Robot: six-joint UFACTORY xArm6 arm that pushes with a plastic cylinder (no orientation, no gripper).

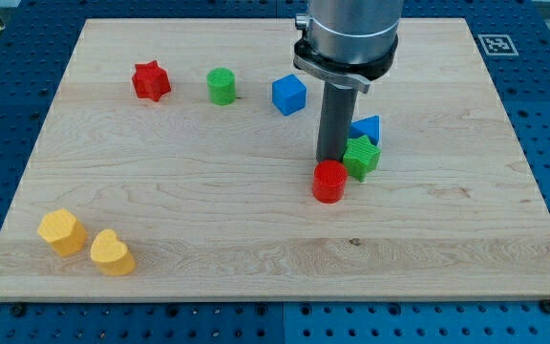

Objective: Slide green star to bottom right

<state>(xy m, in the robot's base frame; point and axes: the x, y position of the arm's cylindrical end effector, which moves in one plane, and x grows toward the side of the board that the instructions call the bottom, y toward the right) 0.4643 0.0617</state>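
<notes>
The green star (362, 157) lies right of the board's middle, touching a red cylinder (329, 182) at its lower left. A blue triangular block (367, 128) sits just above the star. My tip (331, 159) is the lower end of the dark rod, standing just left of the green star and directly above the red cylinder in the view, close to both.
A blue cube (289, 95), a green cylinder (222, 86) and a red star (150, 81) lie along the view's top. Two yellow blocks (62, 231) (112, 253) lie at the bottom left. The wooden board (447, 258) ends at blue perforated table.
</notes>
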